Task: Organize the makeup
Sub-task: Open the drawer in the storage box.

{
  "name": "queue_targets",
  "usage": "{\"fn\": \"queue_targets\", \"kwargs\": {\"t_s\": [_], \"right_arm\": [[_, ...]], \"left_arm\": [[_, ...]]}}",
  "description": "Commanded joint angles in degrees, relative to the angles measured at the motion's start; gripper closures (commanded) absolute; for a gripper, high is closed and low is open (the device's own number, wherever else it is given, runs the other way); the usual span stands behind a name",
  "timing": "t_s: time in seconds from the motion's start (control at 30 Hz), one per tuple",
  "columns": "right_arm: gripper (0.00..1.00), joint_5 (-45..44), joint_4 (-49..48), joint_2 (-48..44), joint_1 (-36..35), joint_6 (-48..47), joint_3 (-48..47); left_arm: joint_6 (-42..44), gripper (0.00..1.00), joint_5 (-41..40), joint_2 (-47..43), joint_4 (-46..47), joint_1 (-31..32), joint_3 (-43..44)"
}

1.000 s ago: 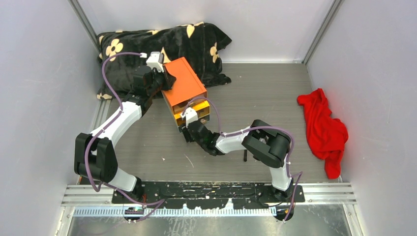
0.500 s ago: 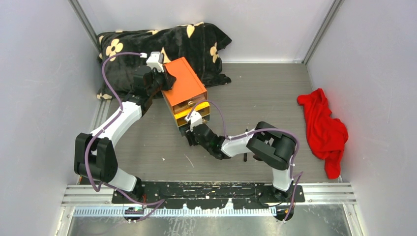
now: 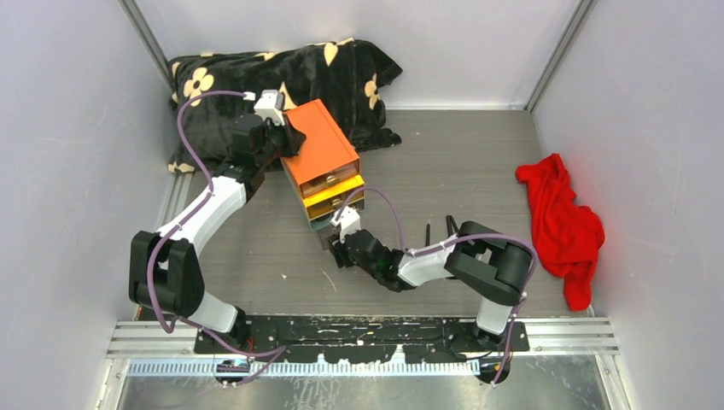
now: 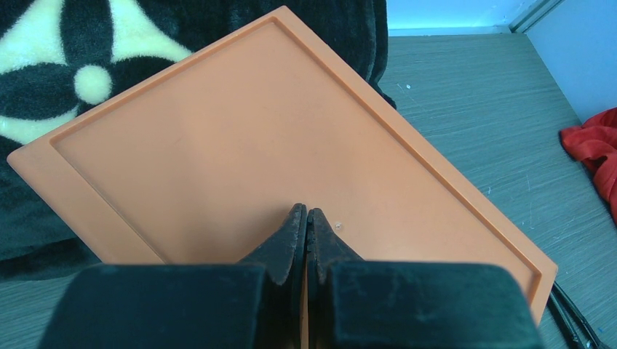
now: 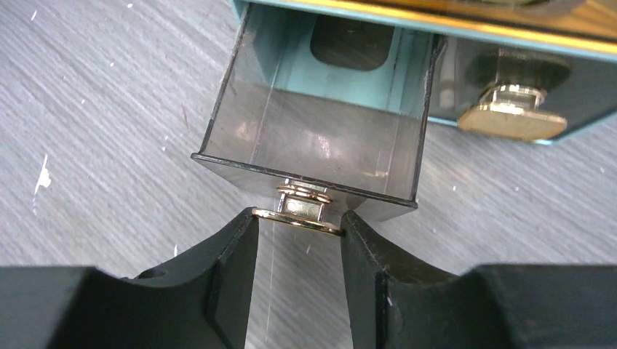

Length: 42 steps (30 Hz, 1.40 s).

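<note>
1. Box sits left of centre on the table, cushion right behind it.
2. Drawer sticks out the box's front, low down.
3. Brushes lie right of the drawer; cloth far right.

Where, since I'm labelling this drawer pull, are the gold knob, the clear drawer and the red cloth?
gold knob [image 5: 298,216]: right wrist view, on its front disc's rim.
clear drawer [image 5: 327,139]: right wrist view, on its bare floor.
red cloth [image 3: 563,226]: top external view, on its middle.
</note>
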<state>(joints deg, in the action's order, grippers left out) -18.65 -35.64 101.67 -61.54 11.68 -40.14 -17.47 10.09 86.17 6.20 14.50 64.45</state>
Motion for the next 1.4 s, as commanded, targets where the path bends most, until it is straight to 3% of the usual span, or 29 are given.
{"fn": "queue_targets", "kwargs": {"t_s": [0.0, 0.67, 0.77, 0.87, 1.1, 1.2, 1.37], "right_arm": [[0.97, -2.5, 0.3, -3.8, -1.7, 2.1, 3.4], [0.95, -9.1, 3.4, -13.6, -8.1, 5.8, 13.9], [0.67, -10.2, 3.9, -13.6, -8.3, 4.6, 13.3], [0.52, -11.6, 4.9, -13.4, -8.3, 3.4, 12.2], [0.38, -11.2, 10.7, -16.9, -8.8, 3.2, 10.6], [0.23, -12.2, 14.2, -20.0, -9.6, 3.5, 10.5], [0.16, -14.6, 18.8, -26.3, -10.7, 2.7, 10.2]], "left_arm": [[2.1, 1.00, -2.4, 4.3, -13.8, -0.5, -3.2], [2.6, 1.00, -3.2, 3.6, -14.7, -0.5, -3.1], [2.7, 1.00, -3.2, 3.6, -14.7, -0.5, -3.0], [2.8, 1.00, -3.2, 3.5, -14.7, -0.6, -3.1], [2.9, 1.00, -3.3, 3.9, -14.5, -0.5, -3.5], [2.9, 1.00, -3.1, 4.1, -14.5, -0.6, -3.1], [2.8, 1.00, -3.0, 4.0, -14.5, -0.6, -2.5]]}}
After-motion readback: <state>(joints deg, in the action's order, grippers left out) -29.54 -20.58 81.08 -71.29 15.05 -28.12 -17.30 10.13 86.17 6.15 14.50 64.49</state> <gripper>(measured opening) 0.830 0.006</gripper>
